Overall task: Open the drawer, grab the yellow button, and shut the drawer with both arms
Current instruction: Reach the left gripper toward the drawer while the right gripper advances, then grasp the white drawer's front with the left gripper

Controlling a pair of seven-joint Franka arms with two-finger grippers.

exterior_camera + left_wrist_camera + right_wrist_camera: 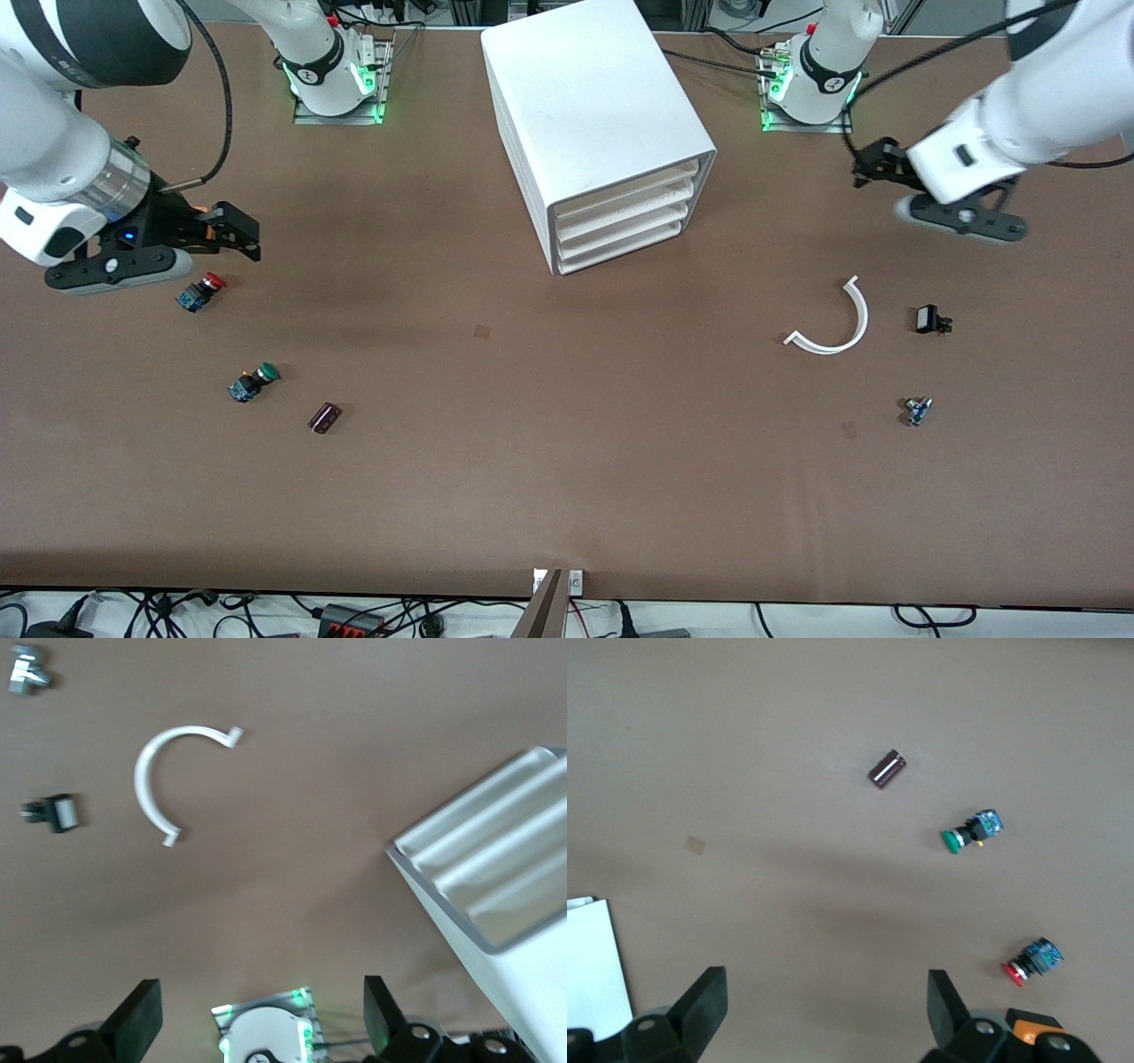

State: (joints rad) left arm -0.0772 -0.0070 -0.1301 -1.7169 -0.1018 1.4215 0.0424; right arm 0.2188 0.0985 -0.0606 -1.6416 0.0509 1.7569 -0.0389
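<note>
The white drawer cabinet point(599, 106) stands at the table's middle, near the robots' bases, with several stacked drawers point(620, 223) that all look shut. It also shows in the left wrist view point(496, 895). The yellow-orange button is out of view. My left gripper point(864, 167) hangs open and empty over the table toward the left arm's end, beside the cabinet; in its wrist view point(260, 1005) nothing is between the fingers. My right gripper point(244, 232) is open and empty over the right arm's end, just above a red-capped button point(200, 291); its wrist view point(824, 992) shows small things on the table.
A green-capped button point(252, 382) and a dark cylinder point(324, 417) lie nearer the front camera than the red one. Toward the left arm's end lie a white curved strip point(833, 323), a small black part point(930, 320) and a small grey-blue part point(917, 410).
</note>
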